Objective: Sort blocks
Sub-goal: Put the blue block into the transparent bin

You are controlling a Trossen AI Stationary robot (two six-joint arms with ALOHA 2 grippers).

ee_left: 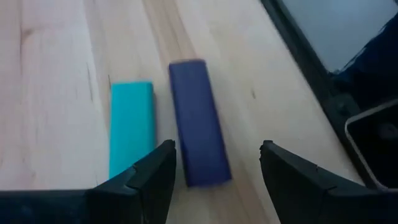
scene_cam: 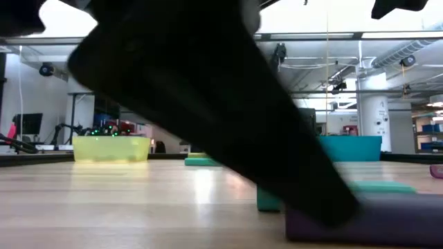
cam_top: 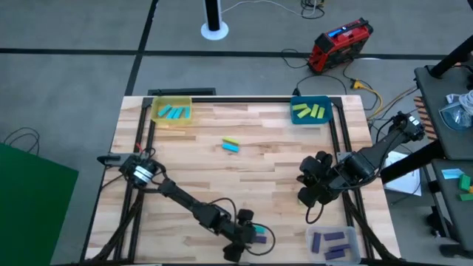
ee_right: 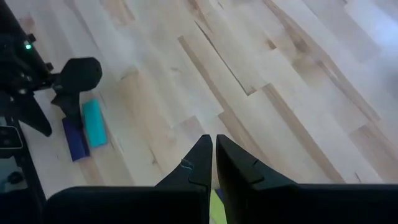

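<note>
1. Left arm stretches from the tabletop's [cam_top: 244, 170] left side diagonally to the near edge. Left pincer [ee_left: 214, 168] hangs low over the wood, fingers spread apart with nothing between the tips; the end of the purple block [ee_left: 198, 130] sits just under the gap.
2. Right arm comes in from the right edge, elbow bent, wrist over the right-centre of the tabletop. Right pincer [ee_right: 213, 155] has its fingertips pressed together, holding nothing.
3. Purple block and cyan block [ee_left: 132, 124] lie side by side near the near edge, about mid-width, just apart. In the left wrist view their long axes run parallel, pointing away from the pincer.
4. Another cyan block [cam_top: 230, 147] and a yellow-green block [cam_top: 231, 140] lie at the tabletop centre, close together, both slightly angled; can't tell if they touch.
5. Yellow bin [cam_top: 171, 111] at the far-left corner holds cyan blocks, blue bin [cam_top: 310, 111] at the far-right corner holds yellow-green blocks, clear bin [cam_top: 334, 244] at the near-right corner holds purple blocks.
6. Low view is mostly blocked by a dark arm part; the near blocks show only partly there. From above, the left pincer covers most of the near pair.
</note>
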